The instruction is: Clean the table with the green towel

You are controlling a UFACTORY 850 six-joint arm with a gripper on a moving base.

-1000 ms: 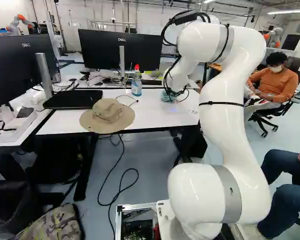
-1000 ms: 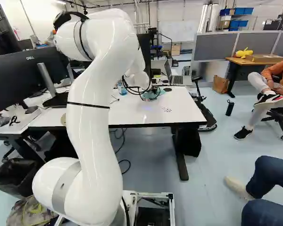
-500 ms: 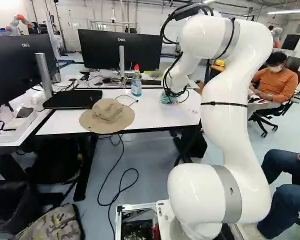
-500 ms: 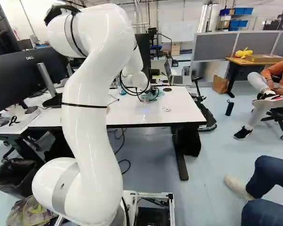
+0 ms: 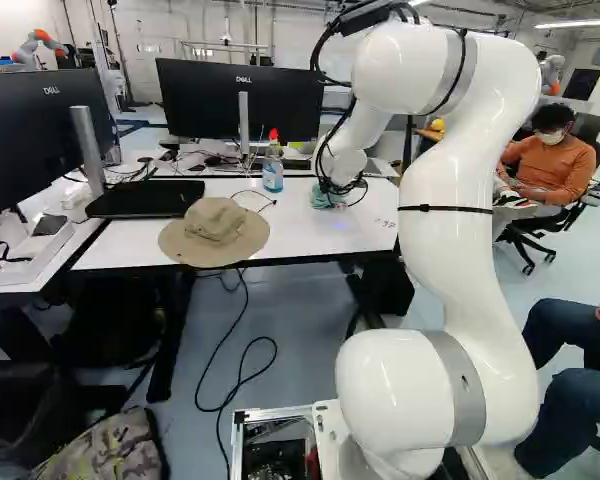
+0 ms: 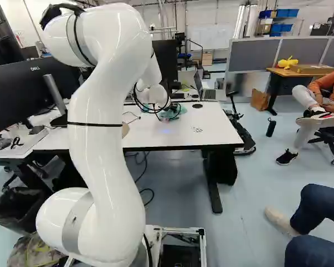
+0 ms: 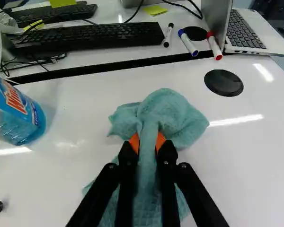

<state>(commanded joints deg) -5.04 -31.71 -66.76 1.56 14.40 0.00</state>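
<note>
My gripper (image 6: 167,113) pinches green towel (image 7: 168,112) between orange pads (image 7: 134,142). Towel bunched on white table (image 7: 248,175), between blue bottle (image 7: 20,118) and black disc (image 7: 223,82). Tan hat (image 5: 216,225) lies at table's near edge.

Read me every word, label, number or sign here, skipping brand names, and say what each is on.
Bottle label: brand name, skipped; finer print too small to read.
Two monitors: brand names, skipped.
Table: small dark marks, too small to read.
Keyboard and laptop: key letters too small to read.
So nothing to quote.
</note>
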